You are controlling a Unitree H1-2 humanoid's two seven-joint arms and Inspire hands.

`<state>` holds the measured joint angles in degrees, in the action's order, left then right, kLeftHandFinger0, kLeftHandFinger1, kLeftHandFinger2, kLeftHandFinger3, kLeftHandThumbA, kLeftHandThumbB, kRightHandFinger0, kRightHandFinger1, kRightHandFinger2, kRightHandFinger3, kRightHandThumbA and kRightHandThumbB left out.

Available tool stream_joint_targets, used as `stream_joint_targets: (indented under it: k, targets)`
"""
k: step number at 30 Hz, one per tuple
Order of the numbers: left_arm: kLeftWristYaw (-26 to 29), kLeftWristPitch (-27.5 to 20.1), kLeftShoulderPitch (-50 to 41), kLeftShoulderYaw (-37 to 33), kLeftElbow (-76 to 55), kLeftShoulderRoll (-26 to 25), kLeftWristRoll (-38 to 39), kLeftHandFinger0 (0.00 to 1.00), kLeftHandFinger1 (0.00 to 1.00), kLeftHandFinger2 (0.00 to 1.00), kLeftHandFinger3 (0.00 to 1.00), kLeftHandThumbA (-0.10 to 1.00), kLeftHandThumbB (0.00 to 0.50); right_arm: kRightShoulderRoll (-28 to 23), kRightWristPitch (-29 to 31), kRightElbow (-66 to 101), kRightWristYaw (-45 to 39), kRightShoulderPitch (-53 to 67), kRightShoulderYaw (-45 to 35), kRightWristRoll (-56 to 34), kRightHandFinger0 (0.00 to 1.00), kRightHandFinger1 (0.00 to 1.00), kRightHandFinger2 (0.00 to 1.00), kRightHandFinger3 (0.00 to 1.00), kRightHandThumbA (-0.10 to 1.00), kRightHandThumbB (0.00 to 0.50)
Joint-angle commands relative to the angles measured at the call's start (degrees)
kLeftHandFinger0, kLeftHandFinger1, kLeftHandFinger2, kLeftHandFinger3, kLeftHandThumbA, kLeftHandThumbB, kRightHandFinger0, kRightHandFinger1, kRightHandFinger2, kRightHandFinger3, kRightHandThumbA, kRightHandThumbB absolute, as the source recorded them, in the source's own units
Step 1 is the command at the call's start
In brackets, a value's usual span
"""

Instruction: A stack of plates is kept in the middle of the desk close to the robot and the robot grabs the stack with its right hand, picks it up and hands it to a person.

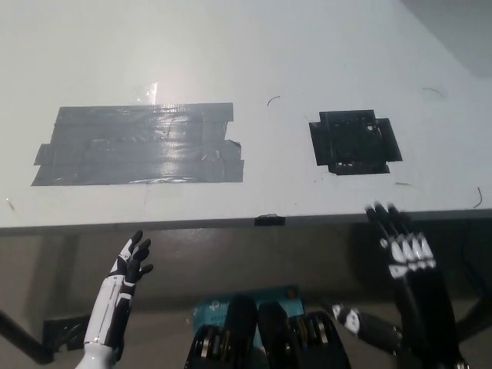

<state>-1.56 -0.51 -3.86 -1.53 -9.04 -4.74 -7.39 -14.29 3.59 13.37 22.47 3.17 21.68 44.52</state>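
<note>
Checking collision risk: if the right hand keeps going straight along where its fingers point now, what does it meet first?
Likely the desk's front edge: the open right hand sits below it, pointing up the picture. Beyond lies the black tape patch. Depth is unclear, so it might pass under the desk.
</note>
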Motion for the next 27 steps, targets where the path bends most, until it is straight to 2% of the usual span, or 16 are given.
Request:
stream_joint_targets:
  k: [1,5,14,25,27]
  targets:
    - [-0.9,-0.7,1.1,-0.6,-1.8,-0.5,0.4,0.94,1.00,1.00,1.00,1.00,0.000,3.6,6.0,-5.9,-7.8,1.9,-6.1,-31.3,1.00,1.00,1.00,1.00,1.00,0.374]
    - [-0.9,-0.5,1.8,-0.6,-1.5,-0.6,0.2,0.93,1.00,1.00,1.00,1.00,0.000,3.0,5.6,-7.1,-10.7,1.4,-5.8,-32.1,1.00,1.00,1.00,1.00,1.00,0.351]
    - [-1.4,0.1,2.0,-0.6,-2.1,-1.0,0.6,0.93,1.00,1.00,1.00,1.00,0.000,2.8,5.3,-7.3,-13.8,1.6,-5.6,-32.8,1.00,1.00,1.00,1.00,1.00,0.373]
    - [-0.9,-0.2,-1.0,-0.6,-3.3,-0.9,-0.3,0.92,1.00,1.00,1.00,1.00,0.000,3.2,6.1,-5.5,-16.7,2.5,-5.5,-36.4,1.00,1.00,1.00,1.00,1.00,0.367]
    - [-0.6,-0.1,-1.7,-0.8,-3.4,-0.5,-0.4,0.95,1.00,1.00,1.00,1.00,0.000,3.4,6.0,-5.1,-17.1,2.8,-5.9,-36.9,1.00,1.00,1.00,1.00,1.00,0.367]
